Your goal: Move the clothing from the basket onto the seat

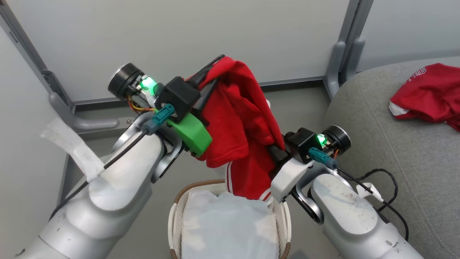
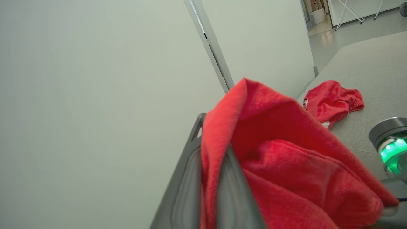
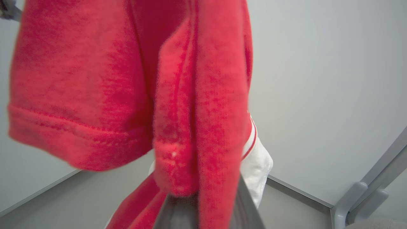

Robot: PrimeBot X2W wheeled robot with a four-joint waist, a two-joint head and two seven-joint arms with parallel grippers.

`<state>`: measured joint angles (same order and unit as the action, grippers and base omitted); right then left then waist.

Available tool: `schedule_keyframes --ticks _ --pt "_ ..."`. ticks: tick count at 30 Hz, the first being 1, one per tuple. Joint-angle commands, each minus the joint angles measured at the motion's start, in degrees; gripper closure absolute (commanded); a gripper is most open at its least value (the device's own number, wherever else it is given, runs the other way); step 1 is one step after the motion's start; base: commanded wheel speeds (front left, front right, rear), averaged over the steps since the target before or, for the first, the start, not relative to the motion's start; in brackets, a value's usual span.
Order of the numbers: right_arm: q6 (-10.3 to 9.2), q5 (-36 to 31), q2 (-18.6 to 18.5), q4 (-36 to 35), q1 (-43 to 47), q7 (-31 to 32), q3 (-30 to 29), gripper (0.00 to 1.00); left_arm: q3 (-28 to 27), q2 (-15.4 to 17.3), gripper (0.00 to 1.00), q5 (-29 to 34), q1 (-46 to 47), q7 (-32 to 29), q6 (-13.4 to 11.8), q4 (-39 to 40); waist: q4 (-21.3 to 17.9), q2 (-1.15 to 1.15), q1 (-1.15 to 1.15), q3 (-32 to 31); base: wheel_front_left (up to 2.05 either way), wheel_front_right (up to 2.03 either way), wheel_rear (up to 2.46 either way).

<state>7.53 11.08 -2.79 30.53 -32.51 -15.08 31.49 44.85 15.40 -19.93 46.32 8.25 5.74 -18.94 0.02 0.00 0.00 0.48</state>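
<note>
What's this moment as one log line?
left gripper, right gripper: shut on garment | garment: over basket | second garment: on seat

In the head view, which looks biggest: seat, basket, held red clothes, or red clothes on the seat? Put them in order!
1. seat
2. held red clothes and basket: about alike, basket cut off
3. red clothes on the seat

Red clothing (image 1: 240,118) with white stripes; white basket (image 1: 173,222), brown rim; grey seat (image 1: 377,144)
</note>
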Motion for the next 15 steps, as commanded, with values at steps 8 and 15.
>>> schedule_keyframes --ticks 8,15 --pt "-0.08 0.5 -0.2 -2.2 0.4 -0.1 -1.2 1.0 -1.7 1.3 0.0 -3.3 -6.5 3.2 -2.1 -3.7 -0.7 0.0 0.0 -0.1 0.0 0.0 0.0" --pt "-0.08 -0.4 -0.2 -3.8 1.6 -0.1 -3.7 1.0 -2.2 0.6 0.0 -5.9 -12.7 5.3 -2.8 -6.0 -0.9 0.0 0.0 0.1 0.0 0.0 0.0"
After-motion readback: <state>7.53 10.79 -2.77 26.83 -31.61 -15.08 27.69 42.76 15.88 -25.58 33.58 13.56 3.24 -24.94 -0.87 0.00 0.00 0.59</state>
